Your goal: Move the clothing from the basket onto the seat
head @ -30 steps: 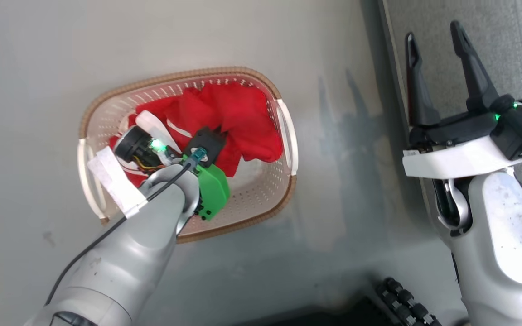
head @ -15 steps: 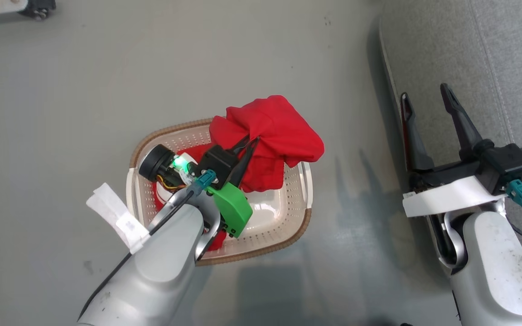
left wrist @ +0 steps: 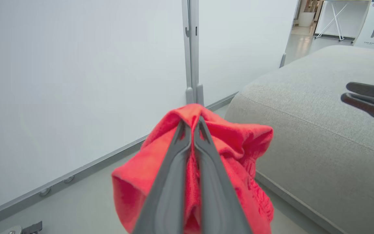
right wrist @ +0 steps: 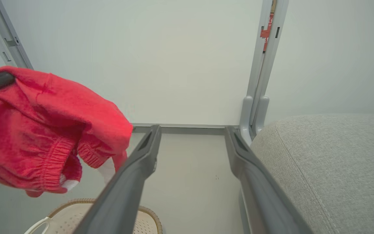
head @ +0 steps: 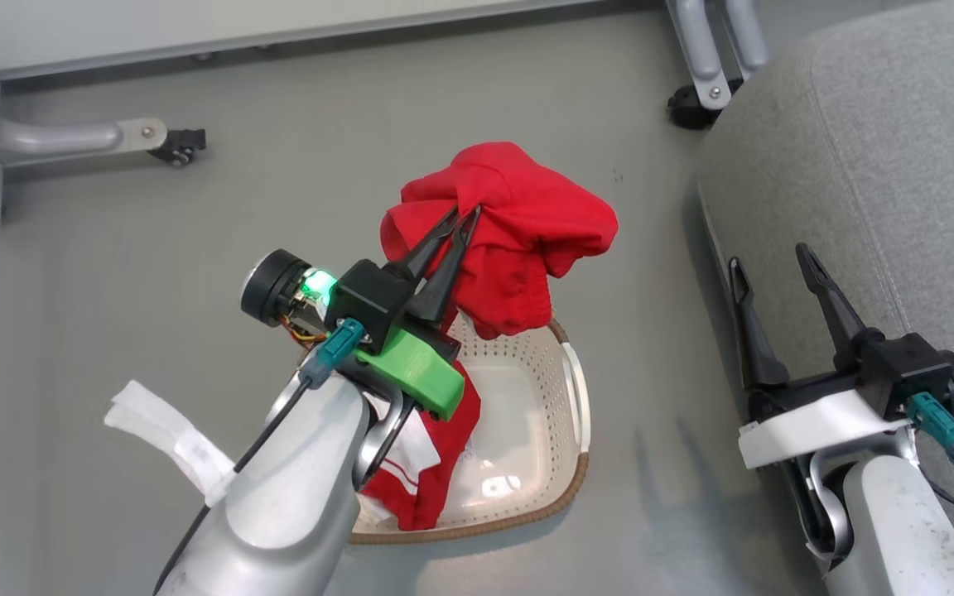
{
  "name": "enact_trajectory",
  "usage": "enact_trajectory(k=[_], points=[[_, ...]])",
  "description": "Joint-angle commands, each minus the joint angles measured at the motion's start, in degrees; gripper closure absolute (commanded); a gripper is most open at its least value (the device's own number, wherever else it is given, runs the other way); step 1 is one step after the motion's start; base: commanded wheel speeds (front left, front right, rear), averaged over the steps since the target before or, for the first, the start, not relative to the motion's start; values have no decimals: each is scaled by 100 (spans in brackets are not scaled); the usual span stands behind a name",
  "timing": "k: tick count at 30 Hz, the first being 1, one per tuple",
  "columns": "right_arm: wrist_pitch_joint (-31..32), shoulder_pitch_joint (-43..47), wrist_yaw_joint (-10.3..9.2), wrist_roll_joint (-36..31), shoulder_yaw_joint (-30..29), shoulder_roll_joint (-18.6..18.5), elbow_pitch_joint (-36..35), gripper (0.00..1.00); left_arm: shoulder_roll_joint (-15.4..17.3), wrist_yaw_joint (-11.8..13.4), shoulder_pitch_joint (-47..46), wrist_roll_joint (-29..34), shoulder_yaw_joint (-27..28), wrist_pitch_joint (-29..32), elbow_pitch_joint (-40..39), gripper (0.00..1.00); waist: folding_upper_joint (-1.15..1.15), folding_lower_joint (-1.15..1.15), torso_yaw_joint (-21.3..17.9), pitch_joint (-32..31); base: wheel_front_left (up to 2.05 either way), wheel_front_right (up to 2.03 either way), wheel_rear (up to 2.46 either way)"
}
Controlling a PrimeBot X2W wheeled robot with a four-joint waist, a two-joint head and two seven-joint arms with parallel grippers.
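The red garment (head: 518, 228) is now hanging higher than before, lifted out of the basket (head: 518, 414), near the seat (head: 883, 149). The left hand (head: 464, 215) is pinching it with closed fingers; the right hand (head: 767, 258) is standing open, empty.

Left end effector (head: 464, 213) raised, fingers pinched together; right end effector (head: 767, 257) apparently lower, fingers spread.

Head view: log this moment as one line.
left gripper: shut on red garment, held above basket | right gripper: open, empty, beside seat | striped garment: in basket
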Motion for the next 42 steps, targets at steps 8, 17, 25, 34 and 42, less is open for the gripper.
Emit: enact_trajectory(k=[8, 17, 25, 34, 42], points=[[-15, 343, -2, 111, -4, -16, 11, 0, 17, 38, 206, 138, 320, -22, -823, 100, 0, 0, 198, -718, 0, 0, 0], [-15, 471, -2, 194, 11, -16, -22, 0, 42, 31, 221, 243, 388, -22, -1277, 100, 0, 0, 247, -850, 0, 0, 0], [-15, 435, -2, 214, 322, -16, -266, 0, 52, 31, 270, 280, 390, -22, -1328, 100, 0, 0, 239, -857, 0, 0, 0], [-15, 308, -2, 152, 1382, -17, -633, 0, 40, 29, 222, 299, 372, -23, -1282, 100, 0, 0, 236, -838, 0, 0, 0], [-15, 34, -2, 269, 2179, -17, -534, 0, 11, 27, 55, 245, 244, -22, -1337, 100, 0, 0, 336, -737, 0, 0, 0]])
